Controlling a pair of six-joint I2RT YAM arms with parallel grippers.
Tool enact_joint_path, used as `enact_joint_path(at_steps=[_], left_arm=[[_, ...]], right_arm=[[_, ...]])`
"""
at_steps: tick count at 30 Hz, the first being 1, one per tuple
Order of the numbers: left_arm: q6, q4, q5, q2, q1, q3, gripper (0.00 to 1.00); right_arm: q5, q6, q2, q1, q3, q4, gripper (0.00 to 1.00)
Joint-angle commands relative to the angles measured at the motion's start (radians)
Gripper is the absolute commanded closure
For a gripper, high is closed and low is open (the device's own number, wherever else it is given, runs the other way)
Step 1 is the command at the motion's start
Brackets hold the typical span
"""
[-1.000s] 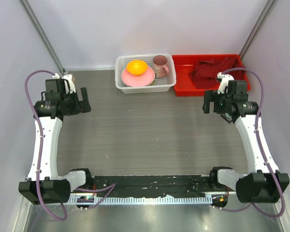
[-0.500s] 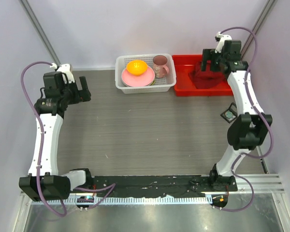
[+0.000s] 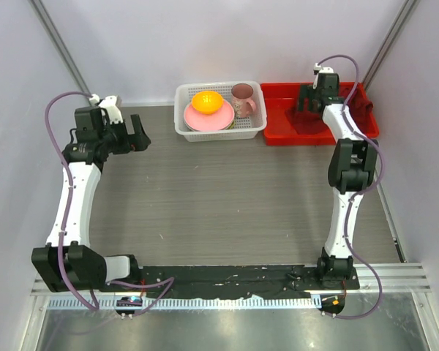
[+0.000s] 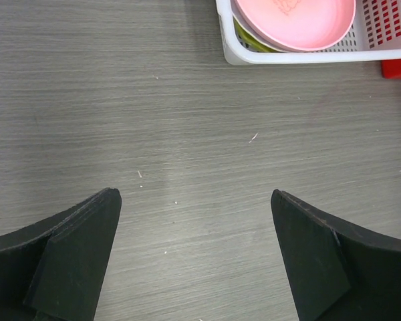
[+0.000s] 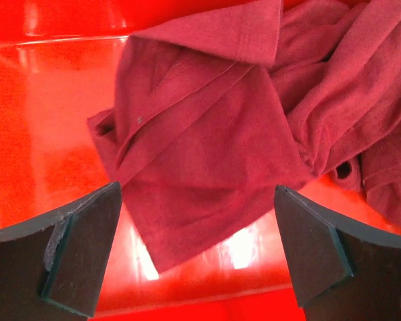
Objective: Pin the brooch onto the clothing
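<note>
Brooch: not findable in any view, so you have no target for it yet. One tiny pale speck sits on the T-shirt [image 5: 207,154] near its left fold; too small to tell what it is.

The T-shirt lies crumpled in the red tray [image 3: 278,110] at the far right corner of the desk [image 4: 187,134], folds piled toward the tray's right side. Your right fingers [image 5: 80,254] are spread wide above it, holding nothing. Left fingers [image 4: 73,254] are also wide and empty, over bare desk toward the far left, to the left of the white basket [image 4: 287,59] with the pink plate [image 4: 294,20].

Risks, as I judge them:
- Close on the bunched cloth and you likely get one layer or a sleeve. It then comes up twisted, with no flat panel to pin on.
- Go too deep and the wide fingers hit the tray floor or wall, and the tray slides or tips.
- Cloth snagging on the tray rim during the pull-out drags the tray across the desk.
- Spreading the shirt blind could bury or flick the brooch if it is lying near.
- A left arm swing toward the shirt could clip the basket.
</note>
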State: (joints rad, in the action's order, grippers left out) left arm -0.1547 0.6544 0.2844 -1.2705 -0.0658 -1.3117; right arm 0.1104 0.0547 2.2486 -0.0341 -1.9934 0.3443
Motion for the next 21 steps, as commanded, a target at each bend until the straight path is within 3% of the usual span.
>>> enact_joint_path(at_steps=[1,6,9,12,13,14,21], left_arm=[[-0.005,-0.064,0.022,-0.015,0.0,0.019,0.0],[0.007,-0.081,0.006,-0.03,0.001,0.051,0.0],[0.014,-0.085,0.006,-0.033,0.001,0.058,0.0],[0.012,-0.087,0.006,-0.043,0.0,0.058,0.04],[0.014,-0.087,0.009,-0.046,0.0,0.058,0.06],[0.012,-0.087,0.012,-0.05,0.001,0.057,0.09],[-0.006,-0.075,0.053,-0.04,0.001,0.039,0.16]], right_arm=[[0.089,0.019,0.086,-0.003,-0.113,-0.119,0.0],[0.077,0.048,0.198,-0.003,-0.145,-0.175,0.02],[0.058,0.076,0.224,-0.003,-0.143,-0.188,0.12],[0.002,0.1,0.209,-0.006,-0.124,-0.168,0.55],[-0.003,0.099,0.174,-0.006,-0.104,-0.159,0.84],[-0.02,0.097,0.148,-0.006,-0.087,-0.148,0.98],[-0.173,0.152,-0.194,-0.006,0.005,-0.068,0.99]])
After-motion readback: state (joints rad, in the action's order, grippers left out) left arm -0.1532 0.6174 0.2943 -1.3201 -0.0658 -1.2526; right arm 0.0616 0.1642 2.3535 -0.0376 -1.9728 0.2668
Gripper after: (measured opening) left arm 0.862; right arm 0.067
